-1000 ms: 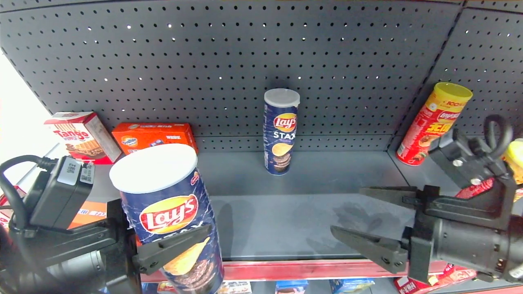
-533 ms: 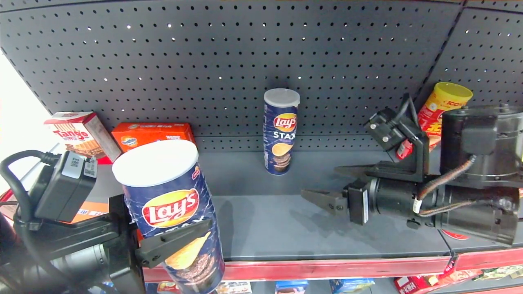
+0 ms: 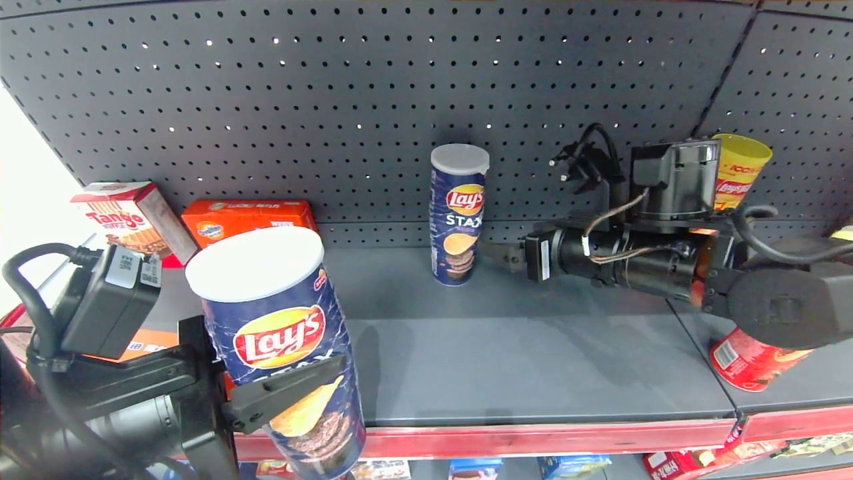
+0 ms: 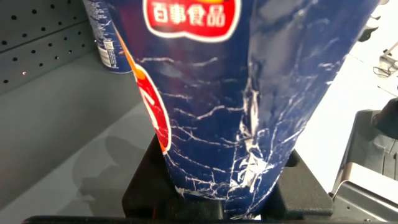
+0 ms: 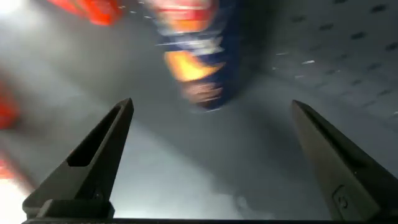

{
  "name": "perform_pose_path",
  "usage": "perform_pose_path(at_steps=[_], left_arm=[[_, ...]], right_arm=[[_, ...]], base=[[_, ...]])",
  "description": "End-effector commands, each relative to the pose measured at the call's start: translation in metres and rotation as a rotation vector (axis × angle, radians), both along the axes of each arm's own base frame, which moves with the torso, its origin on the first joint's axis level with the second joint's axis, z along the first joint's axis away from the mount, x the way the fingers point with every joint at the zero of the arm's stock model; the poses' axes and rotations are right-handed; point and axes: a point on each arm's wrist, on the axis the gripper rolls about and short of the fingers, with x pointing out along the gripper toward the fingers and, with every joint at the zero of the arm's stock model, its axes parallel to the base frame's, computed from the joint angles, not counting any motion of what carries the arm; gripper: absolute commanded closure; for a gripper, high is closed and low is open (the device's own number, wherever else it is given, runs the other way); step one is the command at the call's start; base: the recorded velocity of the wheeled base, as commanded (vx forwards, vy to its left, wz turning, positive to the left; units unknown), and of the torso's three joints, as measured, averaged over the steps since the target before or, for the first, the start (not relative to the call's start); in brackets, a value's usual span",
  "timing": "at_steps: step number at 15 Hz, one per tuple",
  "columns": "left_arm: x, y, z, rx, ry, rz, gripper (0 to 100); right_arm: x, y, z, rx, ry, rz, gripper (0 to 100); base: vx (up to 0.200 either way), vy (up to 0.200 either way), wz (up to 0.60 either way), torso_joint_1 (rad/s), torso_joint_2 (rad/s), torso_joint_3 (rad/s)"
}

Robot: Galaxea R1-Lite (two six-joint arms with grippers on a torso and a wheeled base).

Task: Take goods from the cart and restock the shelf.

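Nearest, the left claw [image 3: 266,393] pinches a blue chip can [image 3: 276,333] upright, fingers pressed on its sides, just before the front edge of the shelf [image 3: 520,360]. Farther in, the right claw [image 3: 500,255] lies level with its fingers spread. Its tips are close to a second blue chip can [image 3: 458,213], which stands against the pegboard [image 3: 333,100]. Beyond the left claw sit an orange box [image 3: 250,220] and a wafer box [image 3: 130,223].
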Motion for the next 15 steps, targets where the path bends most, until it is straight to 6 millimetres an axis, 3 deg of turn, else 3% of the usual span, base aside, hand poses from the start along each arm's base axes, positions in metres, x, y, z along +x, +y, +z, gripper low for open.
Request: perform_pose_path(at_steps=[1,5,10,15], left_arm=[[0.001,0.0,-0.001,0.002,0.003,0.0,100],[0.0,-0.001,-0.002,0.003,0.006,-0.005,100],[0.0,-0.001,-0.002,0.003,0.009,-0.008,100],[0.0,-0.002,-0.003,0.004,0.012,-0.011,100]], right_arm=[[0.026,0.002,-0.012,-0.013,0.002,-0.021,0],[0.044,0.016,-0.005,0.021,-0.041,0.05,0],[0.071,0.028,-0.015,0.01,-0.144,0.128,0],[0.081,0.037,-0.022,0.038,-0.19,0.238,0]], base=[[0.0,0.0,0.0,0.0,0.0,0.0],[0.0,0.0,0.0,0.0,0.0,0.0],[0.0,0.0,0.0,0.0,0.0,0.0],[0.0,0.0,0.0,0.0,0.0,0.0]])
